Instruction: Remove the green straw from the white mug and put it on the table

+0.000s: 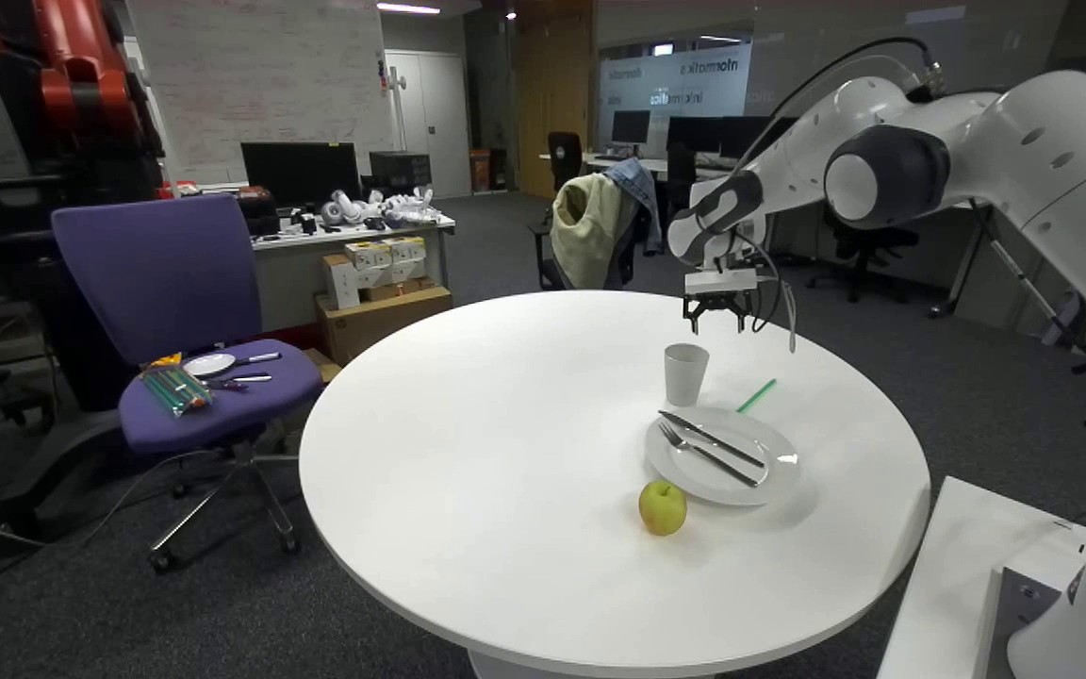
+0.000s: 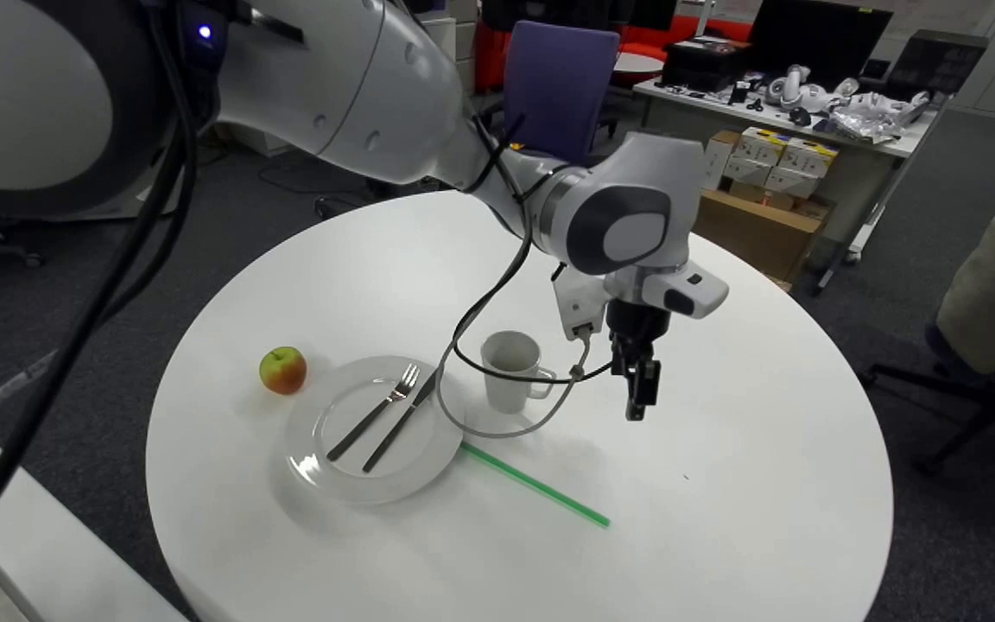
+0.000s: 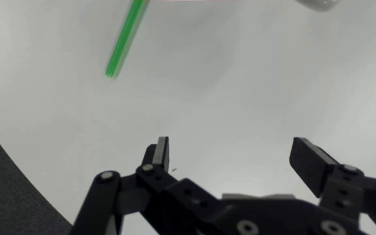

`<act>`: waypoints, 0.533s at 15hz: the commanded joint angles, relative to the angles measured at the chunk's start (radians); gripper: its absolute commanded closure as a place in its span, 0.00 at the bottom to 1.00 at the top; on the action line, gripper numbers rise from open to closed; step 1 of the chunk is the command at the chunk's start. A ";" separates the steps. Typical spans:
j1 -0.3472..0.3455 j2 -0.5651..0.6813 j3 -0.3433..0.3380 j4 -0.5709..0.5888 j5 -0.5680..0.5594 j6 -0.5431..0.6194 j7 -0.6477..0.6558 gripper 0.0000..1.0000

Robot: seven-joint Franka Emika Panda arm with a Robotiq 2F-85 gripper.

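Note:
The green straw (image 2: 536, 484) lies flat on the white table (image 2: 722, 518); its inner end meets the plate's rim. In the wrist view the straw's free end (image 3: 124, 39) shows at the upper left, apart from the fingers. The white mug (image 1: 685, 375) stands upright beside the plate, its handle (image 2: 542, 383) towards the gripper; no straw sticks out of it. Above the table, past the mug, hangs my gripper (image 1: 718, 328). Its fingers (image 3: 162, 153) are spread wide with only bare tabletop between them, so it is open.
A white plate (image 2: 312, 423) carries a fork (image 2: 374, 411) and a knife (image 2: 400, 423). Beside it sits a yellow-green apple (image 1: 663, 508). A cable (image 2: 506, 434) loops from the arm, crossing in front of the mug in an exterior view. A purple chair (image 1: 166, 283) stands beyond the table.

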 commanded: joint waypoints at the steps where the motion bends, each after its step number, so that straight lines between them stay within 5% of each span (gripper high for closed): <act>1: 0.021 -0.124 -0.028 -0.080 -0.003 -0.022 0.047 0.00; 6: -0.020 -0.325 0.045 -0.247 0.091 -0.020 -0.104 0.00; 7: -0.008 -0.178 0.010 -0.098 0.043 -0.013 -0.032 0.00; 8: -0.009 -0.215 0.018 -0.131 0.061 -0.012 -0.053 0.00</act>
